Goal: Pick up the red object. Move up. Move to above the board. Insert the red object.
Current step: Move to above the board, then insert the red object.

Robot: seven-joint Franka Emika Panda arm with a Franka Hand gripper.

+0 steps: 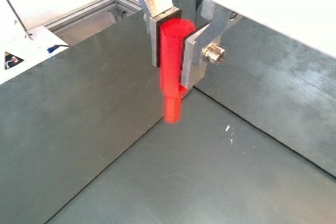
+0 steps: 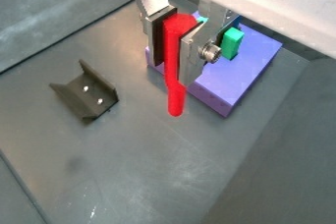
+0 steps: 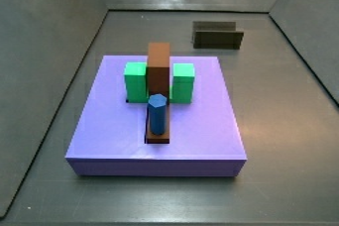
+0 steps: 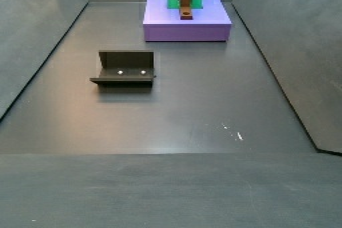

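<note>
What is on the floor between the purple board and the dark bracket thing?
Nothing. In a side view the grey floor between the board and the fixture is bare. The gripper holds the red object up in the air.

**No legible writing in any view**

Apart from a triangular warning sign on the white equipment, no text, label, brand, number or sign can be read in these pictures. The gripper [image 2: 174,44], raised above the floor and closed on the red object [image 2: 175,83], carries no marking on its silver plates. The board [image 3: 157,121] and the green blocks [image 3: 137,81], brown bar [image 3: 159,66] and blue cylinder [image 3: 157,114] on it are plain coloured surfaces. The fixture [image 4: 124,69] shows only two small pale dots, not characters.
</note>
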